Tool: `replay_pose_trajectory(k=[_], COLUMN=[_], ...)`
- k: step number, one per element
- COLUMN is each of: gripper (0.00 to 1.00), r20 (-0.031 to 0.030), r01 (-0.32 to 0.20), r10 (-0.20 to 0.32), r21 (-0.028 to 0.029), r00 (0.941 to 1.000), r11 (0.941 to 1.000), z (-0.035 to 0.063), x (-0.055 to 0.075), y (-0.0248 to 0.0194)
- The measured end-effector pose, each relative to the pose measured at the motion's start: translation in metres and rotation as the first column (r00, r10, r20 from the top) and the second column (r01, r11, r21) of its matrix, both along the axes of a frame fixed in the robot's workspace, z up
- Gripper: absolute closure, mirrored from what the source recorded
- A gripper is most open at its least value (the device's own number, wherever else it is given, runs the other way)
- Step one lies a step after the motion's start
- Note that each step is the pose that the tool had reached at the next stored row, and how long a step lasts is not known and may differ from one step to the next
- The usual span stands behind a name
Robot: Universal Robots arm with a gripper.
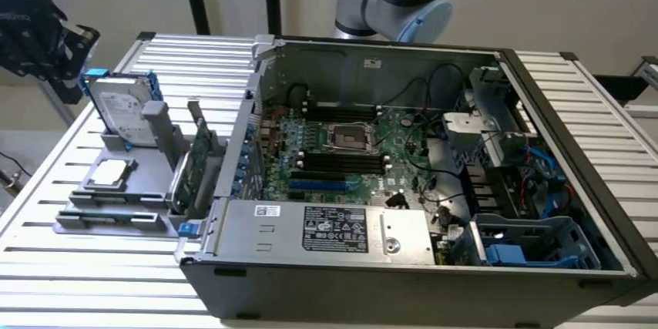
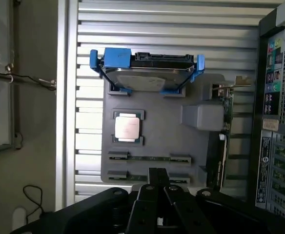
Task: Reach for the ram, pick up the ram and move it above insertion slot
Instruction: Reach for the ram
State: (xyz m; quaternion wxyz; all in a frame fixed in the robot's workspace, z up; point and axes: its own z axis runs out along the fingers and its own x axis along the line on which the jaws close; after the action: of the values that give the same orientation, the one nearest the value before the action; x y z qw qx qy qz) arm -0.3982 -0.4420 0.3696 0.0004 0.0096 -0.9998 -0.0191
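1. Gripper is seen in the wrist view hanging over the end of the holder where the memory is kept. Its fingers appear to be drawn together with nothing between them, though the tips are dark and this is judged rather than plainly seen.
2. The ram is stood on its long edge, caught at both ends by the holder's clips. It is well below the gripper tip and not touched by it. A second stick seems to be parked in the next row, partly covered by the gripper.
3. Since no contact has been made, the reaching step is judged to be the one in hand, and nothing has been lifted.
4. The edge-up stance is probably chosen so that the flat faces are offered to a pinch from above.
5. A drive, a CPU and an upright card are kept in the same holder. It is set on the desk just beside the case, probably to keep parts within a short carry.
6. The case is laid on its side with its panel off, so the slots are turned upward. They are well apart from the ram.
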Motion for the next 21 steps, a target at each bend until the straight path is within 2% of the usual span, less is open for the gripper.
replay_pose_trajectory(k=[7,11,17,21], gripper=[0.89,0.89,0.89,0.89], r20=[-0.0001,-0.0001,-0.0001,0.0], r01=[0.0,0.0,0.0,-0.003], r10=[0.0,0.0,0.0,0.003], r21=[-0.0001,0.0,-0.0008,-0.001], r00=[1.0,1.0,1.0,1.0], r11=[1.0,1.0,1.0,1.0], z=[-0.0044,-0.0082,-0.0141,-0.0162], x=[0.009,0.012,0.014,0.015], y=[-0.0201,-0.0298,-0.0397,-0.0435])
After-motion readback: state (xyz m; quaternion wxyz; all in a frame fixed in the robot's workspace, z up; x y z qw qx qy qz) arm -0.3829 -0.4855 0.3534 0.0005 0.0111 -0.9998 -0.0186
